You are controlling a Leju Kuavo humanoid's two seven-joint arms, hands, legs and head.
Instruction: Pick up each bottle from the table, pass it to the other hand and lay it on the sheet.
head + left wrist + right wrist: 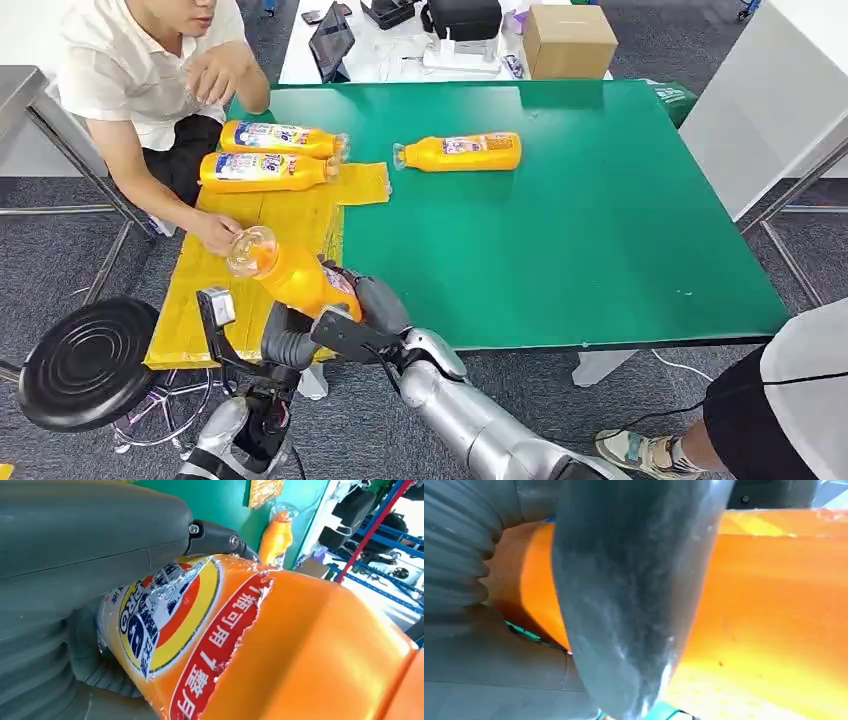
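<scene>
An orange bottle (292, 277) with a clear cap hangs tilted over the near part of the yellow sheet (300, 215), cap pointing away from me. My left hand (285, 346) grips its lower end from the left, and my right hand (365, 312) grips it from the right. Up close, the left hand (75, 555) wraps the labelled bottle (300, 645), and the thick thumb of the right hand (634, 605) lies across the bottle's (774, 580) orange body. Two more bottles (265, 171) (282, 139) lie on the sheet's far end. Another bottle (460, 152) lies on the green table (600, 220).
A seated person at the table's left side rests a hand (215, 232) on the sheet, close to the held bottle's cap. A black round stool (85, 362) stands left of my arms. Another person's leg (760, 420) is at the right. A cardboard box (568, 40) sits behind the table.
</scene>
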